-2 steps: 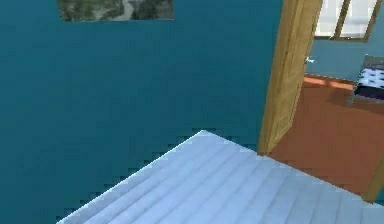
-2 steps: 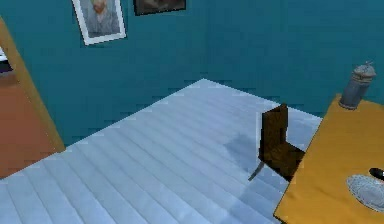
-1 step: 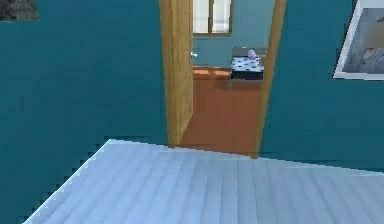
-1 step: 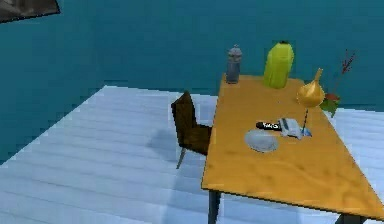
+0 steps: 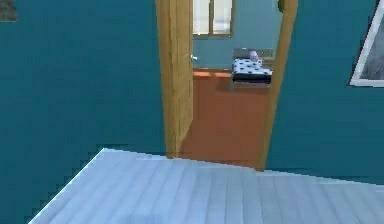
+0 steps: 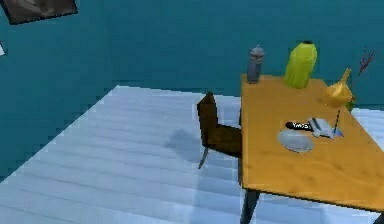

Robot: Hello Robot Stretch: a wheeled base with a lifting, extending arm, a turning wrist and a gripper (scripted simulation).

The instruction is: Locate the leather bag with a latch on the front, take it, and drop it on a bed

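Note:
Through an open wooden doorway [image 5: 225, 80] in the forward view I see a bed [image 5: 252, 70] with a dark dotted cover in the far room, on an orange floor. Something small and pale lies on top of it. In the arm side view a wooden table [image 6: 300, 165] stands at the right with a yellow-green vase-like object [image 6: 299, 64], a grey bottle [image 6: 256, 64], a small gold vase [image 6: 340, 97], a grey bowl [image 6: 296, 140] and small flat items.
Teal walls enclose this room with a pale blue plank floor [image 5: 190, 190]. A dark wooden chair [image 6: 217, 127] stands at the table's left edge. Framed pictures hang on the walls [image 5: 370, 45] [image 6: 40, 8]. A window [image 5: 212, 17] shows in the far room.

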